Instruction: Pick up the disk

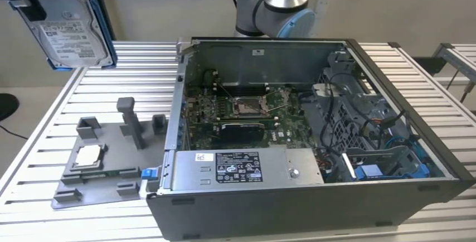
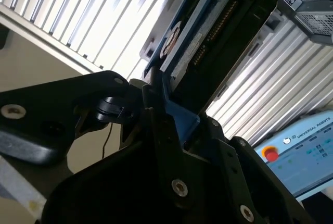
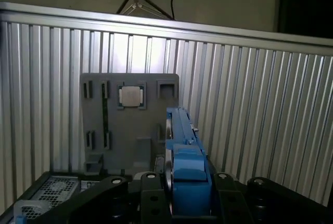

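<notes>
Ribbed aluminium bench (image 1: 141,69), beige wall behind.

Gripper (image 1: 24,2): closed on the disk (image 1: 71,30), clamping it by the blue frame. In the first wrist view the gripper (image 3: 186,185) has a black finger (image 3: 151,182) on each side of the frame, and the disk (image 3: 179,130) runs edge-on away from the camera. The second wrist view gives the same grip from the other side: gripper (image 2: 174,125), with the disk (image 2: 208,31) showing its dark underside.

Disk position: in the air, clear of the bench, at the top of the exterior view's left. Roughly upright, slightly tilted, white label facing the camera.

Below it on the bench: grey fixture (image 1: 97,183) with a square chip (image 1: 88,155) seated in a pocket; the first wrist view also shows the chip (image 3: 131,97).

On the exterior view's right of the fixture, touching or just beside it: open case (image 1: 312,203), board exposed, labelled grey box (image 1: 246,167) along its near wall.

Arm (image 1: 279,8) stands behind the case.
</notes>
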